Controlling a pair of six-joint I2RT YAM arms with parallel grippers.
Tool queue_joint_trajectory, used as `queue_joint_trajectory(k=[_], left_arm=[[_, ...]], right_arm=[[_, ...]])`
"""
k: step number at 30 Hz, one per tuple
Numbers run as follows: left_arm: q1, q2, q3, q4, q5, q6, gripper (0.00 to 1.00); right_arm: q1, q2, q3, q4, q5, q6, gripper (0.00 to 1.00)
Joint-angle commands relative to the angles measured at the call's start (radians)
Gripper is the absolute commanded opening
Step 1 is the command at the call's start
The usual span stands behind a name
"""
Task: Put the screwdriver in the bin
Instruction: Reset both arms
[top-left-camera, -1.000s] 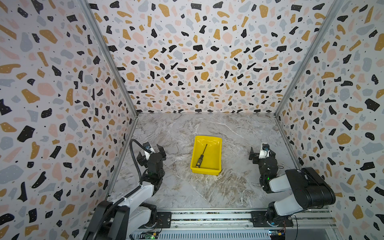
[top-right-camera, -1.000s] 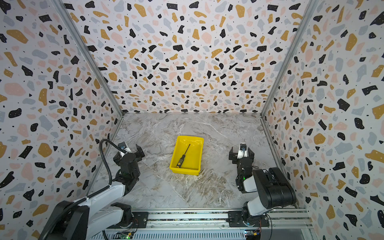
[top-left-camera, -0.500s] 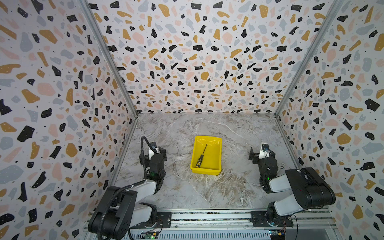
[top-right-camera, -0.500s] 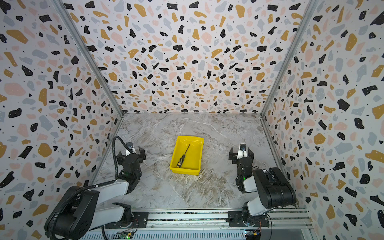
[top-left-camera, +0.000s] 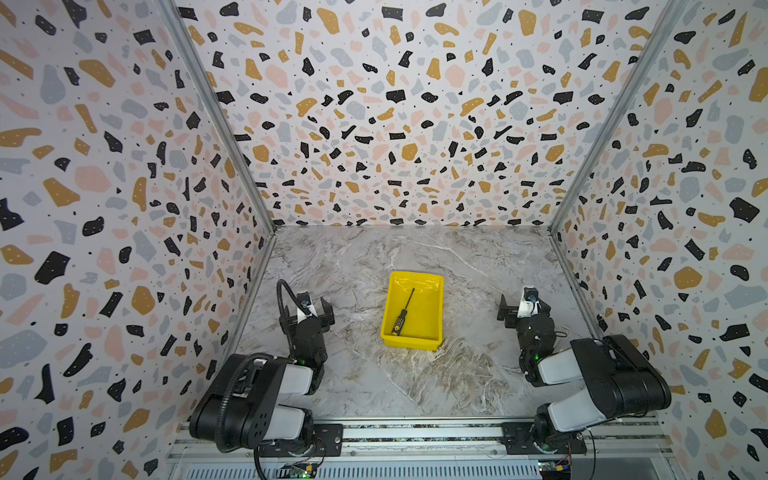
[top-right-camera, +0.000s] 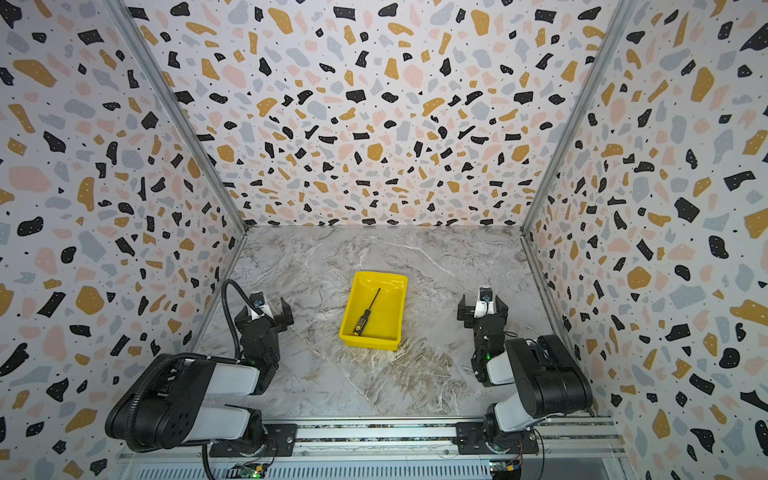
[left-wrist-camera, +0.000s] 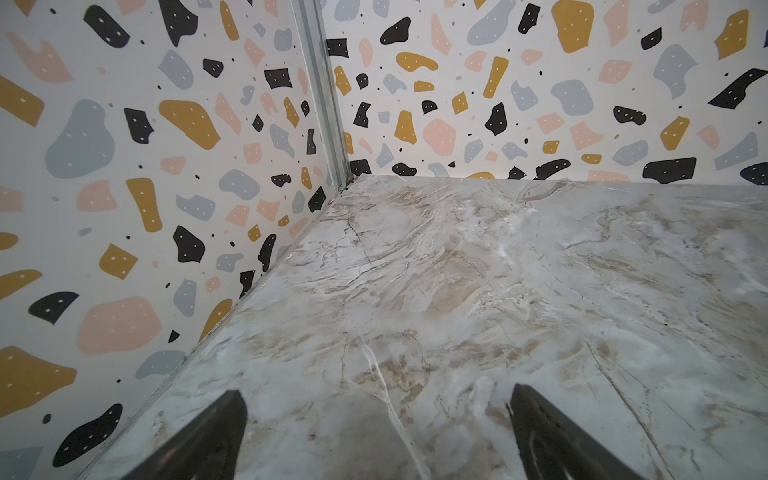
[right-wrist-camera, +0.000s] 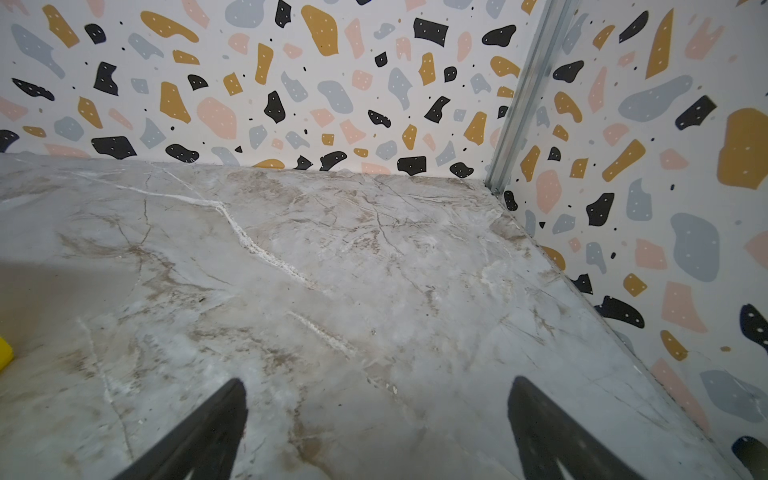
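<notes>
The screwdriver (top-left-camera: 403, 313) (top-right-camera: 366, 312) lies flat inside the yellow bin (top-left-camera: 432, 286) (top-right-camera: 397, 286) in both top views, black handle toward the front, thin shaft pointing back. My left gripper (top-left-camera: 306, 308) (top-right-camera: 266, 309) (left-wrist-camera: 376, 399) is open and empty, low over the marble well left of the bin. To the bin's right, my right gripper (top-left-camera: 523, 305) (top-right-camera: 483, 305) (right-wrist-camera: 376, 390) also stands open with nothing between its fingers. A sliver of the bin (right-wrist-camera: 4, 353) shows at the edge of the right wrist view.
Terrazzo-patterned walls (top-left-camera: 395, 124) close in the marble table (top-left-camera: 415, 382) on three sides. Both arm bases sit on a metal rail (top-left-camera: 415, 434) along the front edge. Both arms are folded back near the side walls.
The left arm has folded back toward its base and its gripper has shifted slightly. The right arm, the bin and the screwdriver have not moved.
</notes>
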Motion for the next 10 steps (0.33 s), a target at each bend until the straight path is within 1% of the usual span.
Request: queue_joint_trajectory(k=[1,6,10], left_arm=[[0.003,-0.009,0.01,0.065,0.003,-0.014,1.0],[0.004,-0.007,0.013,0.062,0.006,-0.012,1.0],[0.004,-0.006,0.014,0.062,0.007,-0.012,1.0]], right_arm=[[-0.005,-0.014,0.026,-0.003,-0.002,0.003,0.99],[-0.023,-0.011,0.042,-0.033,-0.037,0.005,0.99],[-0.023,-0.019,0.035,-0.025,-0.038,0.007,0.99]])
